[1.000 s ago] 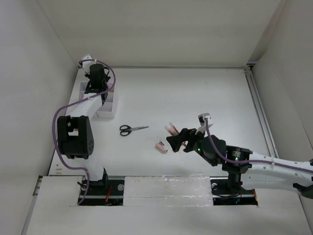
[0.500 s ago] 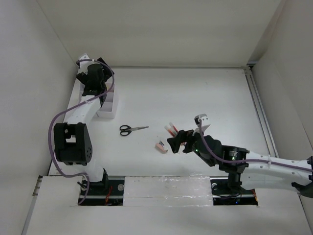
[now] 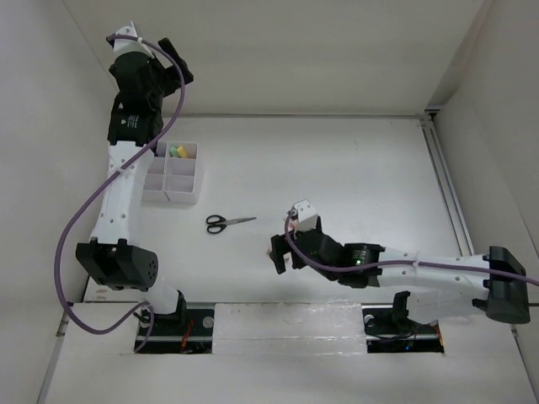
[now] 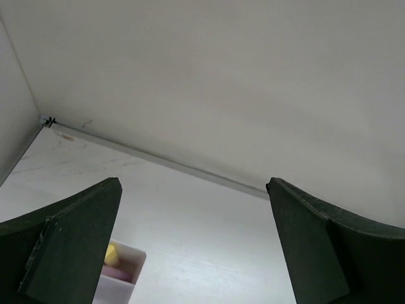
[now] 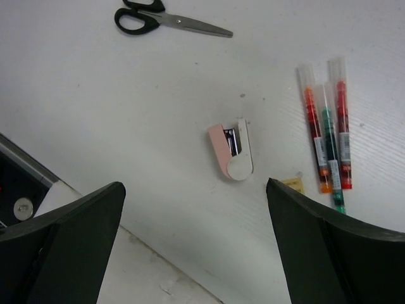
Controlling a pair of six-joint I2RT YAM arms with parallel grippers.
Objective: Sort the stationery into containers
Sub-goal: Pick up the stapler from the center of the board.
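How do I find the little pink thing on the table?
Look at the white table between the black-handled scissors and the three clear-capped pens. The stubby pink-and-white stapler lies there. Unlike those long, thin things, it is short and blocky.

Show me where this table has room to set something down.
Bare: the white table between the white divided plastic box and the right rail. Crowded: the near middle, where black scissors, a pink stapler and three clear pens lie by the right gripper.
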